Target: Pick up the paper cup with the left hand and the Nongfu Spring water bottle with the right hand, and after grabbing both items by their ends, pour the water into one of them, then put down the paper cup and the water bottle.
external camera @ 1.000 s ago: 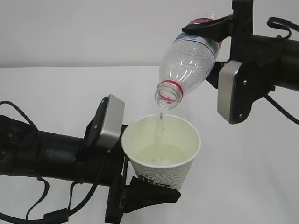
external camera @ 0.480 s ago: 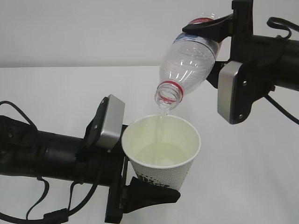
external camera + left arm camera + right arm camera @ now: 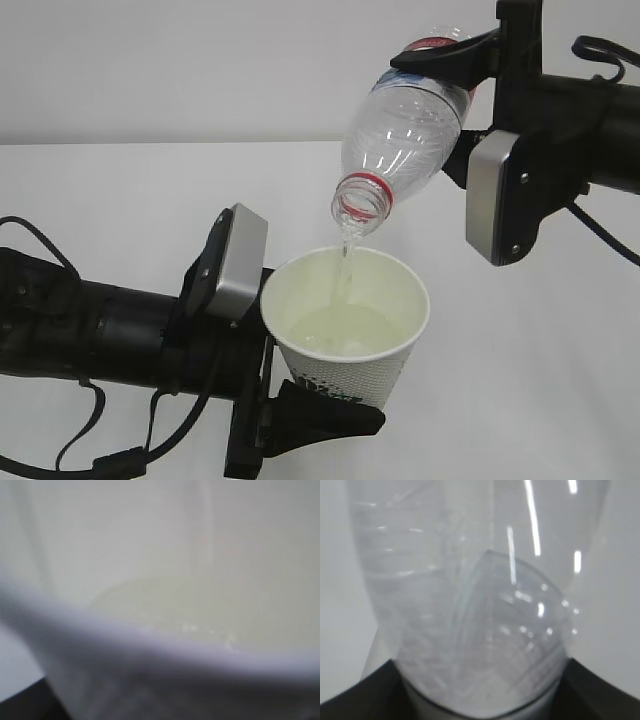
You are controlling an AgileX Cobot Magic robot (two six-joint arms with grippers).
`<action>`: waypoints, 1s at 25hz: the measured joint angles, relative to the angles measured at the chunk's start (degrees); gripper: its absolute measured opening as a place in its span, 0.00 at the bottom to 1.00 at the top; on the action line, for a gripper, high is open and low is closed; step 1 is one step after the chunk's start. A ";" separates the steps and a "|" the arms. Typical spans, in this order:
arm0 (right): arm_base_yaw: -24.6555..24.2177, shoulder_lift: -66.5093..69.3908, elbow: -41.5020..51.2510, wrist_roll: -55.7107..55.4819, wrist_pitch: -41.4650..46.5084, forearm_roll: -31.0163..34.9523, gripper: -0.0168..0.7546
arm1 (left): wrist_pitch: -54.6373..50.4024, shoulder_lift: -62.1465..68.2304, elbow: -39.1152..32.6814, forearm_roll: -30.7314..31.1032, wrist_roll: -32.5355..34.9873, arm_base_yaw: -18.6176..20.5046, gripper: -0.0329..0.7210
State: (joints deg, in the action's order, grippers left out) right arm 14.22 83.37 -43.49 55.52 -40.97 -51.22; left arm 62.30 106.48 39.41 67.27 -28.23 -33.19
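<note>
Plain white table (image 3: 120, 200)

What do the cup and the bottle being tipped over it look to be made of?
The paper cup: apparently paper, matte, with a rolled rim and dotted embossed wall. The Nongfu Spring water bottle: thin clear plastic, glossy, see-through with moulded ridges and bright highlights, plus a red neck ring, likely also plastic.

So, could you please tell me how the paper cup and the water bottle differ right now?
The white tapered paper cup stands upright, mouth up; the clear plastic bottle tilts mouth-down above it. The cup is opaque and collecting water; the bottle is see-through and draining. Each is held in a black tool.
</note>
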 joint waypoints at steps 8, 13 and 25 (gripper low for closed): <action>0.00 0.00 0.00 0.00 0.00 0.00 0.64 | -0.13 0.00 0.00 0.04 0.00 0.00 0.74; 0.00 0.00 0.00 0.00 0.00 0.03 0.64 | -0.13 0.00 0.00 0.04 0.00 0.00 0.74; 0.00 0.00 0.00 0.14 0.00 0.23 0.64 | -0.13 0.00 0.00 0.13 0.00 0.00 0.74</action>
State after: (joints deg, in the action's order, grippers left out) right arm 14.22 83.37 -43.49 55.65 -40.97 -50.99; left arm 62.17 106.48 39.41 67.40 -28.23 -33.19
